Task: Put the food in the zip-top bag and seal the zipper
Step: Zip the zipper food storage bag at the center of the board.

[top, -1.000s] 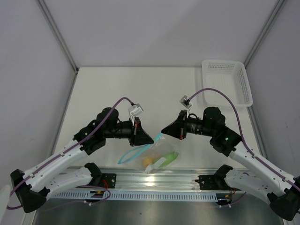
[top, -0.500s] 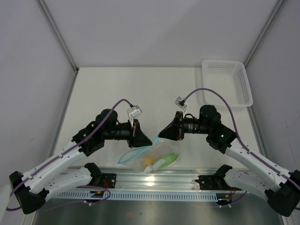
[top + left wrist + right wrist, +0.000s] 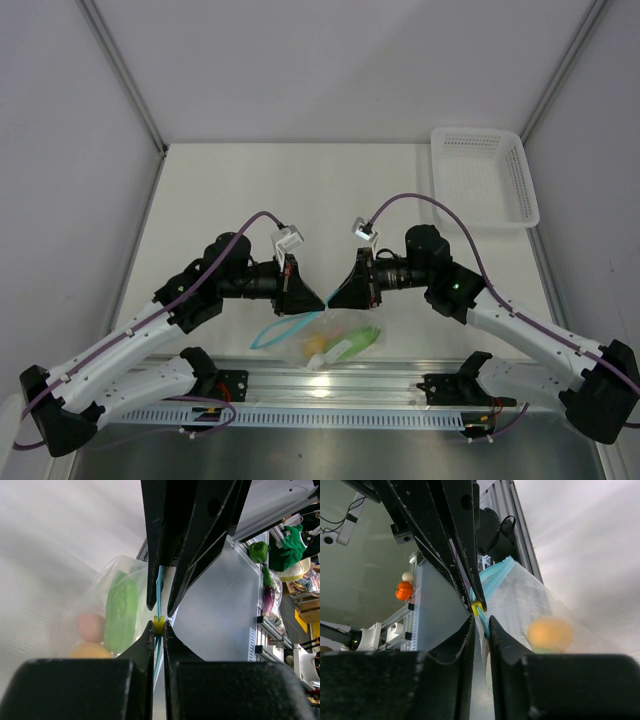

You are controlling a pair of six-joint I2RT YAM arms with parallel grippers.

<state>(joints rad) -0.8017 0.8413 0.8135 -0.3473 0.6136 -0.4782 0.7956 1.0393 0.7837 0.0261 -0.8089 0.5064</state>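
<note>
The zip-top bag (image 3: 338,332) hangs crumpled near the front edge, with the food inside: a green piece (image 3: 121,615) and an orange-yellow piece (image 3: 550,634). My left gripper (image 3: 158,628) is shut on the teal zipper (image 3: 159,587), pinching it at a small yellow slider (image 3: 159,624). My right gripper (image 3: 481,623) faces it tip to tip, jaws a narrow gap apart. The zipper (image 3: 483,621) runs through that gap along one finger. In the top view the left gripper (image 3: 320,300) and the right gripper (image 3: 334,299) nearly touch above the bag's mouth.
A white lattice basket (image 3: 483,175) stands at the back right corner. An aluminium rail (image 3: 320,385) runs along the near edge, just in front of the bag. Toy vegetables (image 3: 258,551) sit off the table in the background.
The right gripper has moved left along the bag's mouth until it meets the left gripper, and its jaws have parted slightly from shut. The left arm has held still.
</note>
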